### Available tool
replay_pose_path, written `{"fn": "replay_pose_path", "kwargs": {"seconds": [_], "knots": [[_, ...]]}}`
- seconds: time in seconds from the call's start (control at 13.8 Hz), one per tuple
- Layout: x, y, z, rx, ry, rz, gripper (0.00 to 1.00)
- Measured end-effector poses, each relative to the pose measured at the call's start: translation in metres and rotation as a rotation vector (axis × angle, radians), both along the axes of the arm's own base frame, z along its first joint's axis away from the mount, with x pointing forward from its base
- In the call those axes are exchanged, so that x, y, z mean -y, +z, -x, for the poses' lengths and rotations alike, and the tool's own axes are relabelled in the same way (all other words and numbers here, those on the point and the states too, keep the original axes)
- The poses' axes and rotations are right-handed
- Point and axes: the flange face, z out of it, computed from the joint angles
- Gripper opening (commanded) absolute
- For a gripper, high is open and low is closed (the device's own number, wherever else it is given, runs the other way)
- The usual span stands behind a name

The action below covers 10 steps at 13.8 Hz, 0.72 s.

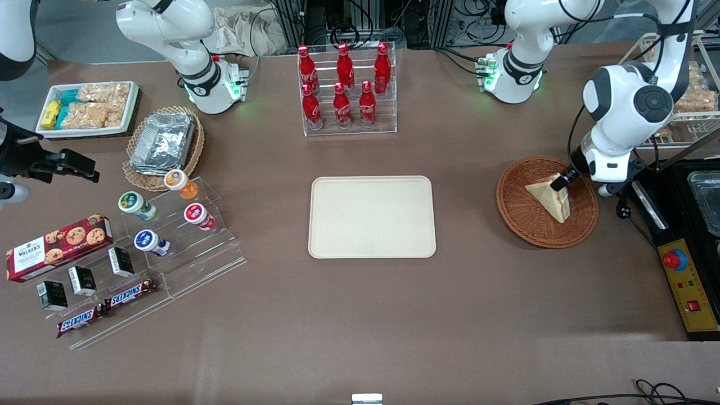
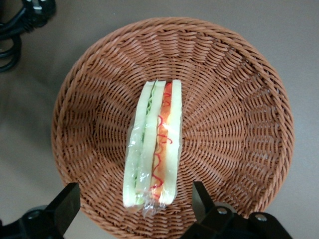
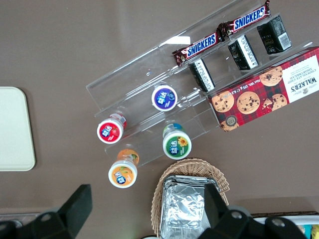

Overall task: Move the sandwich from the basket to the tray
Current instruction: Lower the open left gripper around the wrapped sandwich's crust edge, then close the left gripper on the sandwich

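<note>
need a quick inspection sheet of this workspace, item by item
surface: brown table.
job's things: sandwich lies in the basket; tray bare, toward the parked arm from the basket.
clutter: cola bottles, snack stand, cookie box, foil containers.
grippers: claw open above the sandwich, one finger at each side.
cables: black cable beside the basket.
surroundings: control box near the working arm.
</note>
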Motion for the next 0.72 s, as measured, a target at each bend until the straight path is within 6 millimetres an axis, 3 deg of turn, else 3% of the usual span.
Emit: {"fn": "replay_pose_path", "kwargs": {"seconds": [0.72], "knots": [[0.001, -0.045, -0.002, -0.005, 0.017, 0.014, 1.00]]}}
